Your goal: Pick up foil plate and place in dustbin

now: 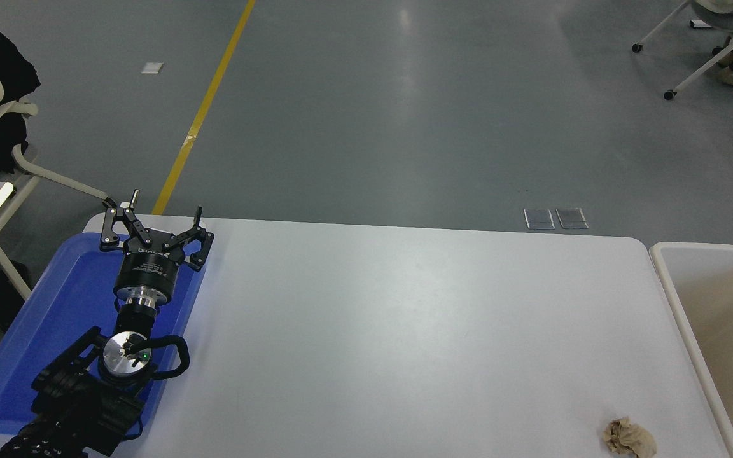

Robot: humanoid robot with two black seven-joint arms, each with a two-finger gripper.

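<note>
My left claw [156, 216] stands wide, holding nothing, parked over the blue tray [35, 343] at the lower left. My right arm is out of view. I see no foil plate anywhere, so I cannot say which way it lies from my claw, nor how its long axis runs. The dustbin [678, 299] stands at the right edge, well apart from my claw, across the bare white surface [404, 331]. A crumpled brown paper ball [628, 437] lies near it. Beyond: grey floor, a yellow line, chairs.
</note>
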